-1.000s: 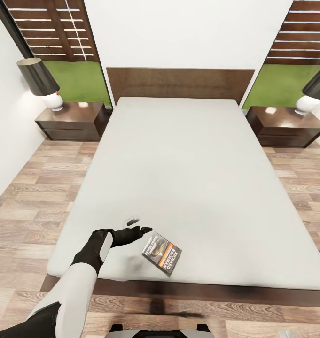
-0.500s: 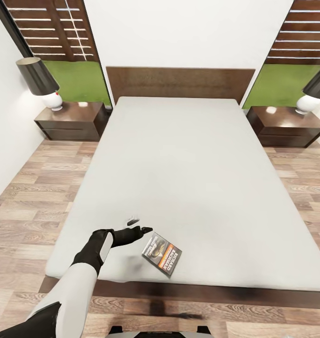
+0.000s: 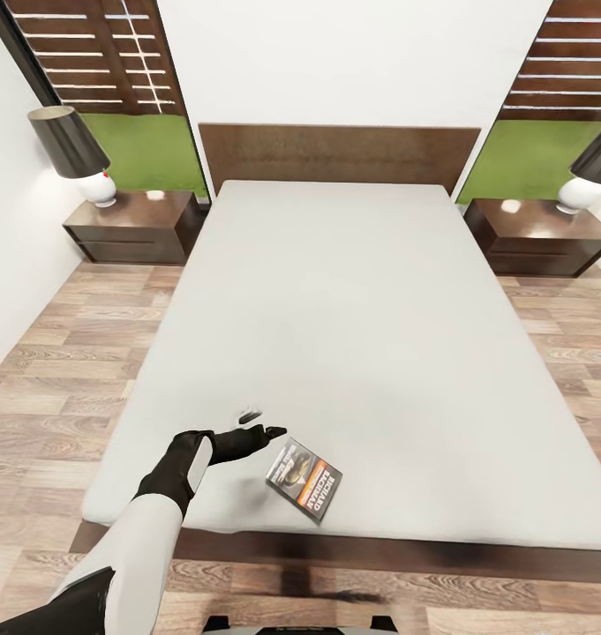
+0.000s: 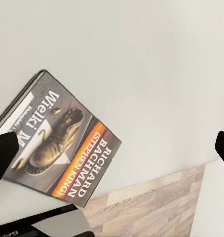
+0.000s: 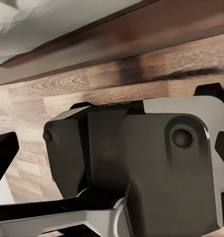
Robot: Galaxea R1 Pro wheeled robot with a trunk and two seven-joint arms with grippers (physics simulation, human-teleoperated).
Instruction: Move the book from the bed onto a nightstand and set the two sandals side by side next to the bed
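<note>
The book (image 3: pixel 304 479) lies flat on the pale mattress of the bed (image 3: pixel 353 335), near its foot edge. Its cover shows a boot, an orange band and the white letters "RICHARD BACHMAN" (image 4: pixel 62 148). My left gripper (image 3: pixel 263 422) hovers open just left of and beyond the book, not touching it. In the left wrist view its dark fingertips (image 4: pixel 3 153) stand wide apart with the book between and below them. My right gripper (image 5: pixel 112 153) is open over my own base. The sandals are out of view.
Two dark nightstands (image 3: pixel 137 225) (image 3: pixel 534 234) flank the headboard, each bearing a white lamp with a black shade (image 3: pixel 71 145). Wood-plank floor (image 3: pixel 62 379) runs along both sides of the bed. The dark bed frame (image 5: pixel 107 44) and my grey base (image 5: pixel 141 163) lie under the right arm.
The whole picture has shifted very slightly, so the camera moved a little. The left gripper and the book keep the same places relative to each other.
</note>
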